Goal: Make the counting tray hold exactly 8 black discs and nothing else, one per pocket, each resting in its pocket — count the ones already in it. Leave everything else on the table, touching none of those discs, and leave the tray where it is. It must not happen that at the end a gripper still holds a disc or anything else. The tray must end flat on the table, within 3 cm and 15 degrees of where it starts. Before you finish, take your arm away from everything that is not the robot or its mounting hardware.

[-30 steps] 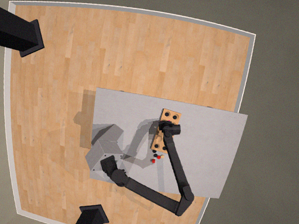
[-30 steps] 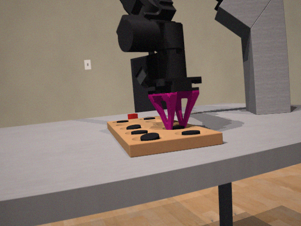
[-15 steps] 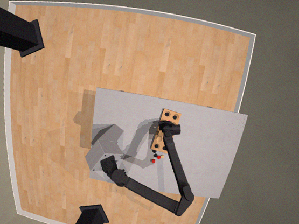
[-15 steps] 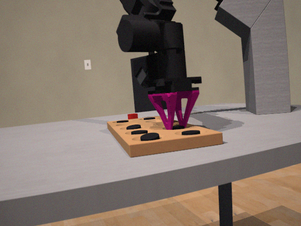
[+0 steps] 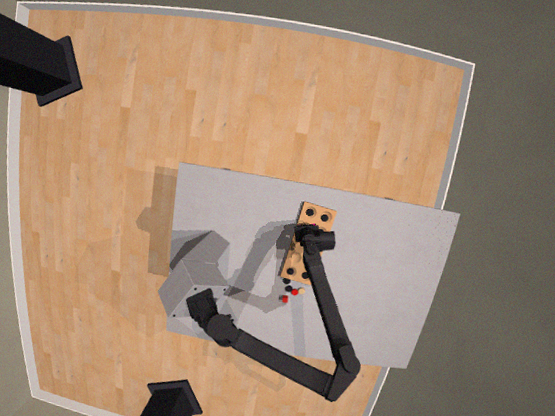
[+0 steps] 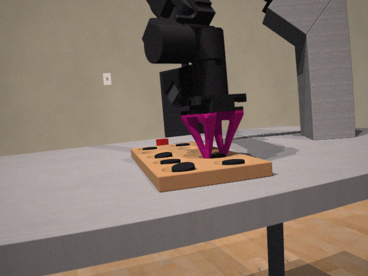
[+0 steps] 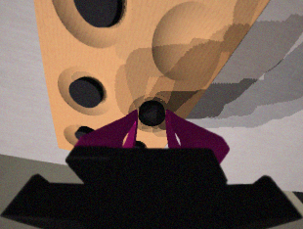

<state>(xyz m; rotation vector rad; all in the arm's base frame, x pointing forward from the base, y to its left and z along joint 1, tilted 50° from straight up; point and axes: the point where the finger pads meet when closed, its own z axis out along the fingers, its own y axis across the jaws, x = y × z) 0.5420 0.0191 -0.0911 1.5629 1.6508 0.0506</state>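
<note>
The wooden counting tray lies flat on the grey table; it also shows from above and in the wrist view. Several black discs rest in its pockets, such as one at the near corner and one on the right. My gripper stands upright over the tray with its magenta fingertips down in a pocket. A black disc lies in that pocket between the fingertips, which stand slightly apart around it. The pocket beyond it is empty.
Loose pieces lie just off the tray's end near the arm: black discs, a red disc, a cream disc and a red cube, which also shows behind the tray. A grey pedestal stands at the back right.
</note>
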